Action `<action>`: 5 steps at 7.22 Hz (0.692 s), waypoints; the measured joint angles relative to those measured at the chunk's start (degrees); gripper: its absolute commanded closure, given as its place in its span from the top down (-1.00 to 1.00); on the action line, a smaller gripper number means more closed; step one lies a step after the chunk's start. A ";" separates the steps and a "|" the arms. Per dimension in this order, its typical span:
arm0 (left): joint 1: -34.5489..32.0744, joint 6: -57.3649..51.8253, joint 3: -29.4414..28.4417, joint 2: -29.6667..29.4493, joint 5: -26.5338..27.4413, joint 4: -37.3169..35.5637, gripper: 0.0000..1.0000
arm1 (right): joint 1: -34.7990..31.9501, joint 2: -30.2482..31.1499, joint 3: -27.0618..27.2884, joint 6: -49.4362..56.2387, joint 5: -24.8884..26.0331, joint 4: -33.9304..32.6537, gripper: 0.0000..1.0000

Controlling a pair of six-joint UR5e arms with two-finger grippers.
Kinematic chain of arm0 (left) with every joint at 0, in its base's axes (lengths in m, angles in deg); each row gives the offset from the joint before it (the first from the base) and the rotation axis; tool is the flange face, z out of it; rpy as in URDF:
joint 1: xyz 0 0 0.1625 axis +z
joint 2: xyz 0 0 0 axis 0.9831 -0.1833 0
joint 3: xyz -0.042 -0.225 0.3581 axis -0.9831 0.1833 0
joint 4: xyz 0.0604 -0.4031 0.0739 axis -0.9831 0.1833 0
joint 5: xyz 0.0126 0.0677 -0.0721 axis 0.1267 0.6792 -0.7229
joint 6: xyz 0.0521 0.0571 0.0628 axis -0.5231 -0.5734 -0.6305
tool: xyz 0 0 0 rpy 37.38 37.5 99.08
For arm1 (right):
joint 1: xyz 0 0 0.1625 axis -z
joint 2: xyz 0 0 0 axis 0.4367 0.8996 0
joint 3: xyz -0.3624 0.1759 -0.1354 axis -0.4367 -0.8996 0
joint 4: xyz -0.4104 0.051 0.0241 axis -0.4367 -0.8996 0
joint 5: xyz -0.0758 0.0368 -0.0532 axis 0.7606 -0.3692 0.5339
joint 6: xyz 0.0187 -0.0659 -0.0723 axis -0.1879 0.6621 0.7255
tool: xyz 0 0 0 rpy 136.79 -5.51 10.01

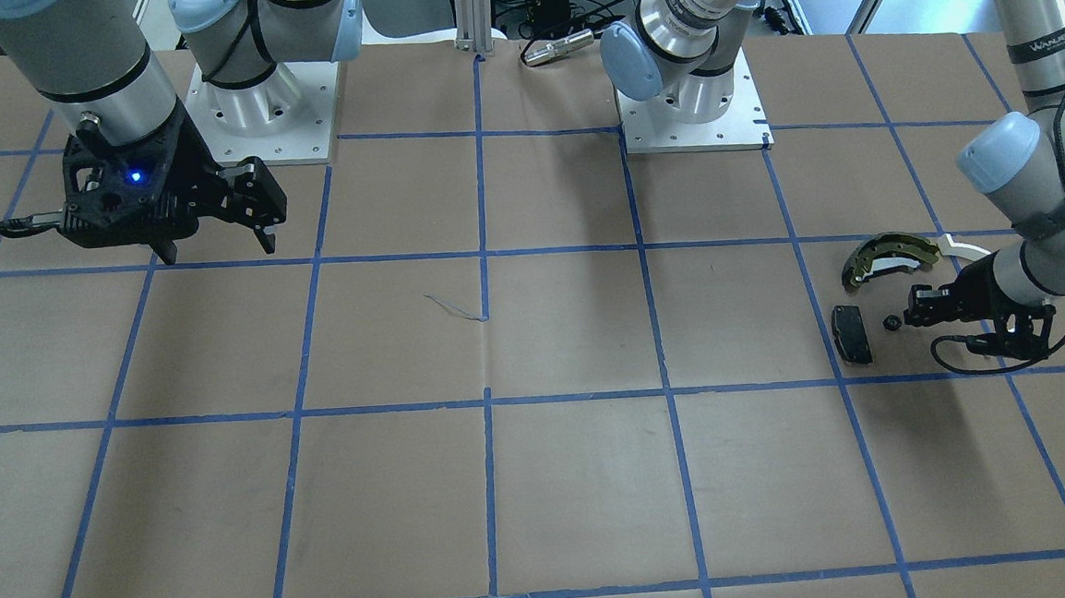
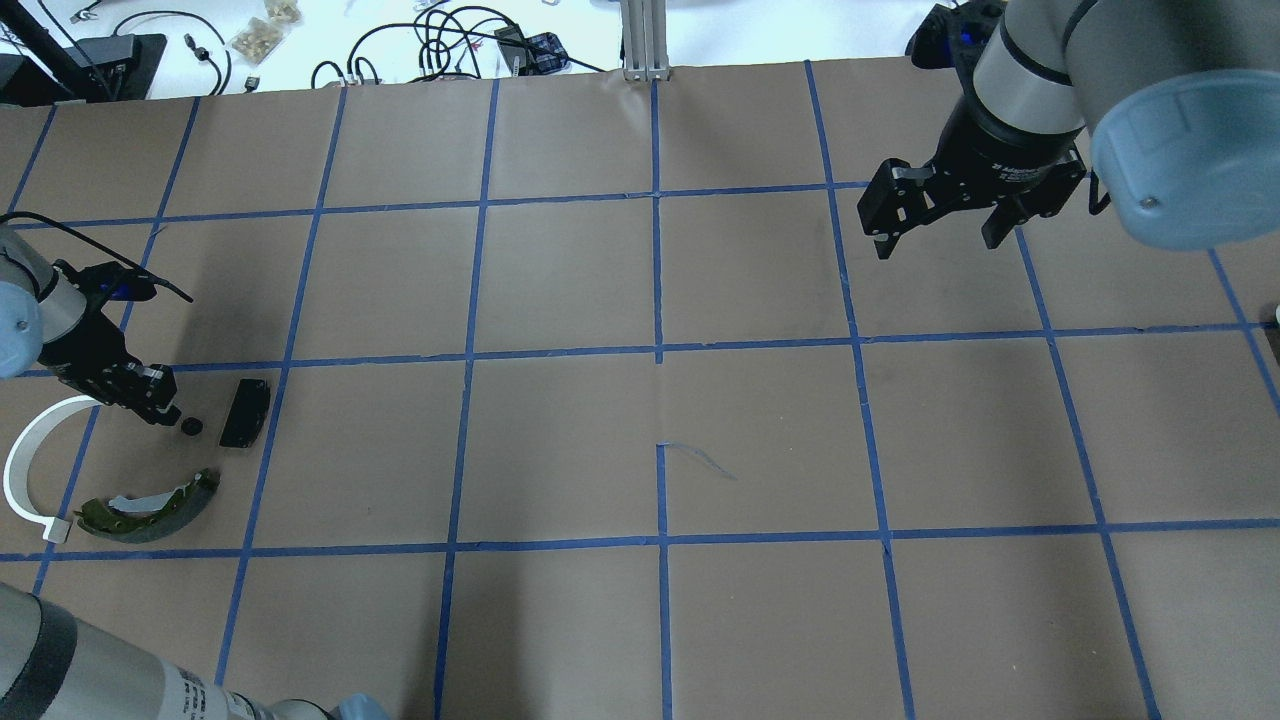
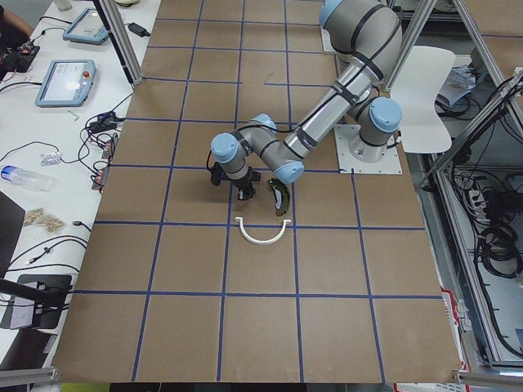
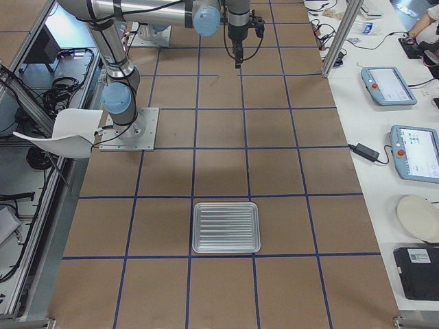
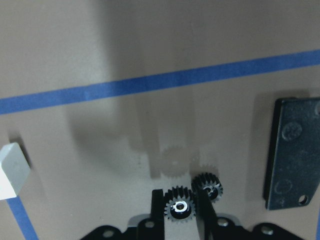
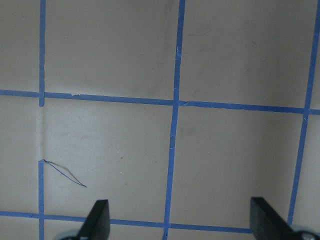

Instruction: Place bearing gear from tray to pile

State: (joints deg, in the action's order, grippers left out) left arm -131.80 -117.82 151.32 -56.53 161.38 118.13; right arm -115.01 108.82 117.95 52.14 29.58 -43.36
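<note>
My left gripper [image 5: 179, 195] is shut on a small black bearing gear [image 5: 179, 207] and holds it just above the paper, where it casts a shadow. A second small black gear [image 5: 208, 186] lies on the table right beside it, also in the overhead view [image 2: 190, 427]. Around them is the pile: a black rectangular pad [image 2: 245, 413], an olive-gold brake shoe [image 2: 150, 500] and a white half-ring strip [image 2: 25, 470]. My right gripper [image 2: 930, 240] hangs open and empty above the table, far from the pile. The ribbed silver tray [image 4: 226, 227] holds nothing.
The table is brown paper with a grid of blue tape lines [image 2: 658, 350]. The two arm bases [image 1: 692, 118] stand at the robot's edge. Cables and tablets lie on the white bench [image 4: 398, 89] on the operators' side.
</note>
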 measured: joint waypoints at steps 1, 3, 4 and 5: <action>0.18 -0.03 0.05 0.02 0.00 0.09 -0.92 | 0.00 0.06 0.02 -0.02 0.00 0.00 1.00; 0.28 -0.09 0.20 -0.08 0.00 0.15 0.46 | 0.00 0.20 0.00 -0.08 0.00 -0.05 1.00; 0.27 -0.09 0.28 -0.09 0.00 0.12 0.99 | 0.00 0.19 -0.01 -0.08 0.00 -0.07 1.00; 0.27 -0.10 0.32 -0.05 0.00 0.10 1.00 | 0.00 0.12 -0.01 -0.09 0.00 -0.08 1.00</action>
State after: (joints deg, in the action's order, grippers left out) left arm -131.53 -117.92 151.63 -56.58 161.39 118.23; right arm -115.02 108.94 117.94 52.06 29.58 -43.44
